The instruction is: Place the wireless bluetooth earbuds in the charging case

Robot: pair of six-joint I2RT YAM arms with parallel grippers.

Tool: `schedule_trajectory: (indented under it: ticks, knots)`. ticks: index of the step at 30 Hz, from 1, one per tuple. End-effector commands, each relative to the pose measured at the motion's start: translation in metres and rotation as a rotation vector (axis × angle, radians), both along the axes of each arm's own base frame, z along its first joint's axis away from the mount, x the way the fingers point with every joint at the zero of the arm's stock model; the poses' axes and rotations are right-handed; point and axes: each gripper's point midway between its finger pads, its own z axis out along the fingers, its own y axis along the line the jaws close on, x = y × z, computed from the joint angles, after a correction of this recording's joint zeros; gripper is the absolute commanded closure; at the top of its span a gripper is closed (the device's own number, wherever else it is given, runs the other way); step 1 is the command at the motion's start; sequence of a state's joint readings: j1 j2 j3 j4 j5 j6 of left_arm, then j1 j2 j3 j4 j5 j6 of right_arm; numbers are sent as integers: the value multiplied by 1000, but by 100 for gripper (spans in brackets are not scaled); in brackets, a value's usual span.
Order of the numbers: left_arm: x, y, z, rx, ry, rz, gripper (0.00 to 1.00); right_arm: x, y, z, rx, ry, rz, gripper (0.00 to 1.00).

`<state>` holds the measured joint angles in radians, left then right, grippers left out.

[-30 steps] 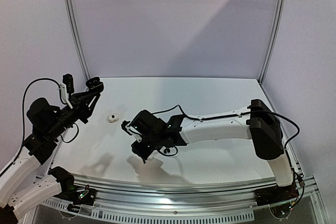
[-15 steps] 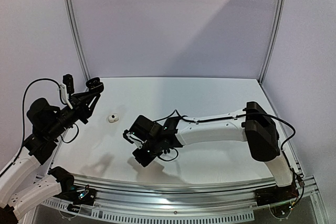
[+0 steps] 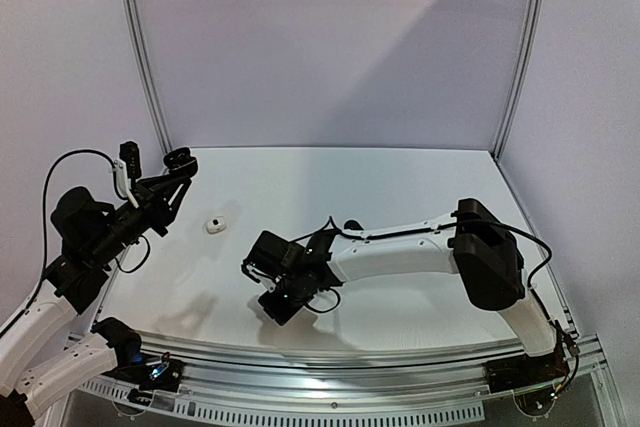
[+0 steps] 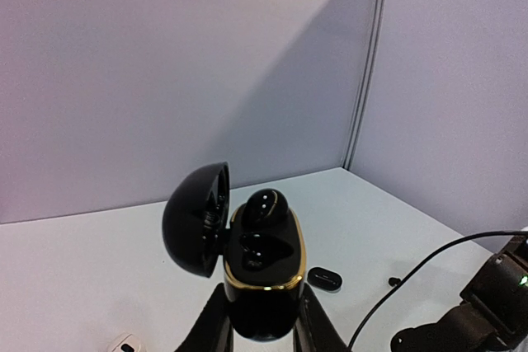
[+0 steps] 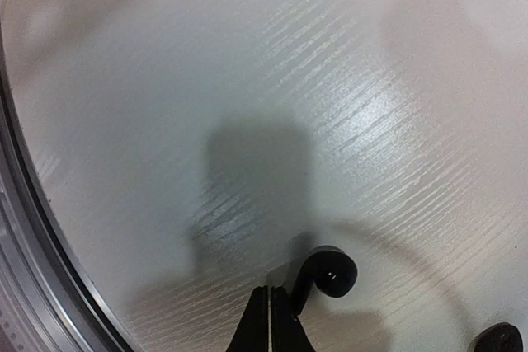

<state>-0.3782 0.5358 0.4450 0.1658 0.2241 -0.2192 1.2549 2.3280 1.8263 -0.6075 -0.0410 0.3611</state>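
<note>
Right claw: shut tight; its tips appear to be beside the stem of a black earbud; the round head juts out just right of the tips, low over the table.
What has changed: a second ago this claw stands partly open, further from the near rail; now it has swung toward the rail and closed; we judge the pickup not yet made.
Left claw: closed on the charging case, held upright above its fingers; lid open to the left; a seated earbud fills the far well; we cannot tell whether the nearer well is free.
Loose piece: a white object lies between the claws, nearer the left one.
Meaning: we expect the right claw to reopen next; a thin grip on a glossy stem could slip.
</note>
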Motion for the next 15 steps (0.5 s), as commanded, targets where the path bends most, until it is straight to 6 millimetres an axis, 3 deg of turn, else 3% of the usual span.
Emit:
schedule_trajectory:
  ticks: [1,15]
  knots:
    - [1,3,-4,-2,11,8,100,1,-8,-12,-60,-12,-14,98]
    - [1,3,-5,-1,13,9,100,9,-18,-10,-94,-45,-34,98]
